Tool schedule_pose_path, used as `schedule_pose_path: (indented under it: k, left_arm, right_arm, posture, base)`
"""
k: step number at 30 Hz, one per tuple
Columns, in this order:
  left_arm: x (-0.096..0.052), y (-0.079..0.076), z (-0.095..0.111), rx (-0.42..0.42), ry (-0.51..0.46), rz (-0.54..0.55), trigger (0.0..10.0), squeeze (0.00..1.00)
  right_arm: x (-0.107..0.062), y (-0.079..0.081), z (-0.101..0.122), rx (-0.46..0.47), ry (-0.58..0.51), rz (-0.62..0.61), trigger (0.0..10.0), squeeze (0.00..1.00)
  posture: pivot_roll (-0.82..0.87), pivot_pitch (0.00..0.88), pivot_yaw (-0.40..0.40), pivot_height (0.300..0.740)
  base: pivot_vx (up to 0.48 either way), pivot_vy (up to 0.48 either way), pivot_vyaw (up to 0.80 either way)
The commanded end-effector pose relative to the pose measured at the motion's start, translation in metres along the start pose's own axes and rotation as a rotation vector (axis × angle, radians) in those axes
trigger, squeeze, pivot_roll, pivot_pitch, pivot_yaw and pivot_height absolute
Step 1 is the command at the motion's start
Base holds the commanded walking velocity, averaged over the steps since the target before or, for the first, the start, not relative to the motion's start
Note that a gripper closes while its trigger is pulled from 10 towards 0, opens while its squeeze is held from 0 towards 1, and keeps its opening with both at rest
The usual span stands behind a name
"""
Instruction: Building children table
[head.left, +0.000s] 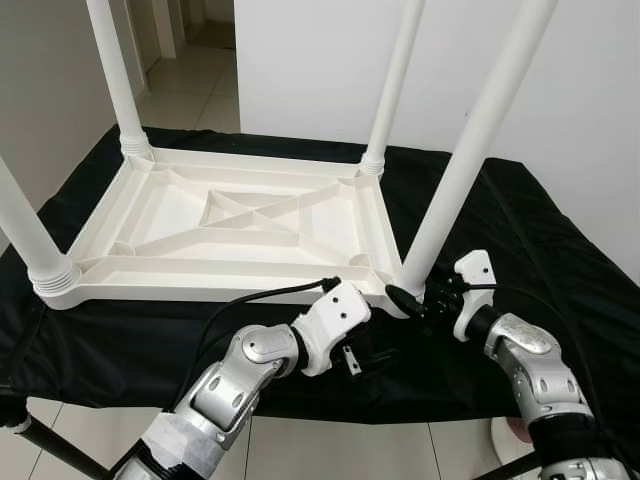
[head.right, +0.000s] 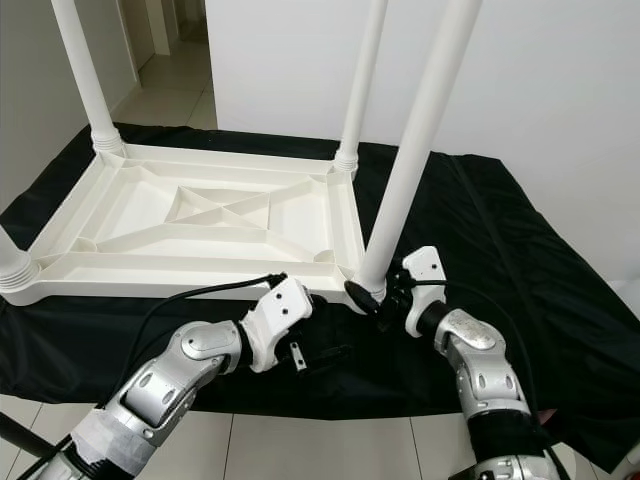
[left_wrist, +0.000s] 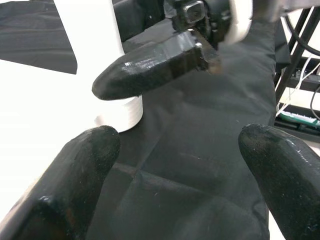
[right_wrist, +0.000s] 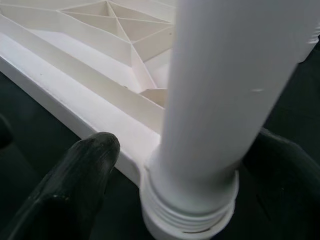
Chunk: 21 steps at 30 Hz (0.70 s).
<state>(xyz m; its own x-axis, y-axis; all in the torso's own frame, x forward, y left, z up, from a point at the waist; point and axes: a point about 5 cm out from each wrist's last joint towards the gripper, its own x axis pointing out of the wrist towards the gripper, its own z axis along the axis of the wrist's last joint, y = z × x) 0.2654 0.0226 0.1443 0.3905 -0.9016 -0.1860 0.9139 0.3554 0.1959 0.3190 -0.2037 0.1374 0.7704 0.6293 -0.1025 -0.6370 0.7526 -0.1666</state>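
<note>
So in the left eye view the white plastic kids' table (head.left: 230, 225) is lying upside down on a desk covered in black cloth (head.left: 560, 260), all four legs poking up. The right hand (head.left: 412, 300) is down at the base of the near-right leg (head.left: 470, 150), its black fingers either side of the leg where it screws into the corner socket. The left hand (head.left: 358, 360) hangs just in front of the table's near edge, over the cloth, holding nothing. Right eye view is the same deal, with tiled floor (head.right: 300, 440) under the desk edge. Left wrist view: the two fingers (left_wrist: 75, 170) are spread wide with only cloth between them, and one finger of the other hand sits beside the leg's threaded collar (left_wrist: 122, 112). Right wrist view: the fingers (right_wrist: 80, 175) sit on both sides of the leg right above the threads, but I can't tell if they're actually pressing on it.
</note>
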Motion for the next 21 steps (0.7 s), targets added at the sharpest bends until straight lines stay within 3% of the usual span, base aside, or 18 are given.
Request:
schedule_pose_path:
  k: [1,8,9,10,11,12,13,15,16,17,18,19,20,21]
  left_arm:
    - [0.001,0.0,0.0,0.009,0.007,-0.02,10.0,0.0]
    - [0.001,0.001,0.0,0.012,0.007,-0.019,10.0,0.0]
    - [0.001,0.001,0.0,0.013,0.007,-0.019,10.0,0.0]
    - [0.001,0.001,0.0,0.013,0.007,-0.019,10.0,0.0]
    - [0.0,0.001,0.0,0.013,0.007,-0.018,10.0,0.0]
    - [0.0,0.001,0.0,0.013,0.007,-0.018,10.0,0.0]
    - [0.0,0.001,0.001,0.014,0.007,-0.017,10.0,0.0]
    - [0.0,0.001,0.001,0.014,0.007,-0.017,10.0,0.0]
    - [0.0,0.001,0.001,0.014,0.006,-0.017,10.0,0.0]
    - [0.0,0.001,0.001,0.014,0.006,-0.017,10.0,0.0]
    - [0.0,0.002,0.001,0.015,0.006,-0.015,10.0,0.0]
    - [0.0,0.002,0.001,0.015,0.006,-0.015,10.0,0.0]
    - [0.0,0.001,0.001,0.015,0.005,-0.013,10.0,0.0]
    - [0.0,0.001,0.001,0.013,0.004,-0.012,10.0,0.0]
  right_arm:
    - [-0.001,-0.001,-0.004,-0.016,0.022,0.018,10.0,0.0]
    - [0.006,-0.008,-0.003,-0.049,0.042,0.039,10.0,0.0]
    - [0.009,-0.009,-0.003,-0.058,0.048,0.048,9.1,0.0]
    - [0.009,-0.009,-0.003,-0.058,0.048,0.048,9.1,0.0]
    - [0.011,-0.01,-0.002,-0.063,0.051,0.059,8.0,0.0]
    - [0.011,-0.01,-0.002,-0.063,0.051,0.059,8.0,0.0]
    - [0.014,-0.01,-0.002,-0.07,0.057,0.072,6.6,0.0]
    - [0.014,-0.01,-0.002,-0.07,0.057,0.072,6.6,0.0]
    - [0.015,-0.01,-0.002,-0.078,0.063,0.078,5.4,0.0]
    - [0.015,-0.01,-0.002,-0.078,0.063,0.078,5.4,0.0]
    - [0.017,-0.011,-0.002,-0.083,0.066,0.089,2.4,0.0]
    - [0.017,-0.011,-0.002,-0.083,0.066,0.089,2.4,0.0]
    - [0.017,-0.012,-0.003,-0.086,0.074,0.096,0.0,0.0]
    - [0.017,-0.013,-0.005,-0.088,0.077,0.102,0.0,0.0]
  posture:
    - [0.06,0.0,-0.06,0.74]
    - [0.07,0.0,-0.056,0.74]
    - [0.07,0.0,-0.056,0.74]
    - [0.07,0.0,-0.056,0.74]
    - [0.07,0.0,-0.056,0.74]
    - [0.07,0.0,-0.056,0.74]
    - [0.07,0.0,-0.054,0.74]
    - [0.07,0.0,-0.054,0.74]
    - [0.07,0.0,-0.054,0.74]
    - [0.07,0.0,-0.054,0.74]
    - [0.07,0.0,-0.056,0.74]
    - [0.07,0.0,-0.056,0.74]
    - [0.07,0.001,-0.058,0.74]
    - [0.07,0.001,-0.058,0.74]
  base:
    - [0.0,0.0,0.0]
    - [0.0,0.0,0.0]
    - [0.0,0.0,0.0]
    - [0.0,0.0,0.0]
    - [0.0,0.0,0.0]
    - [0.0,0.0,0.0]
    - [0.0,0.0,0.0]
    - [0.0,0.0,0.0]
    - [0.0,0.0,0.0]
    - [0.0,0.0,0.0]
    - [0.0,0.0,0.0]
    - [0.0,0.0,0.0]
    - [0.0,0.0,0.0]
    - [0.0,0.0,0.0]
